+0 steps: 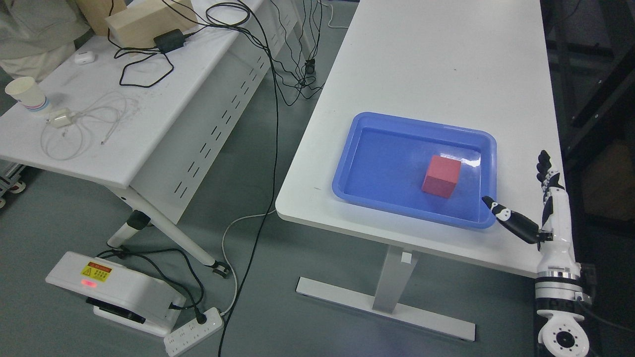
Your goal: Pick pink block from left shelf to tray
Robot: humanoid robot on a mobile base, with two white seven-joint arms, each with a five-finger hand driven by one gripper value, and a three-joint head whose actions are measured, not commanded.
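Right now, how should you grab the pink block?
Probably from above, fingers on two opposite side faces of the pink block. It sits flat in the blue tray, clear of the walls, and the open right hand is beside the tray.

A glossy blue plastic tray [347, 163] sits on a smooth white matt counter [436, 64]; its wet-looking floor throws back the light. Inside it lies a pink block [441, 176] with a dull, matt, foam-like face. At the right edge, the right hand [538, 203] is glossy white plastic with black fingers [511, 218] and a metal wrist ring. On the far left counter [149, 114] stand a matt paper cup [25, 93], a pale wooden block [144, 20] and black rubbery cables [144, 69]. The floor [59, 218] is matt grey.
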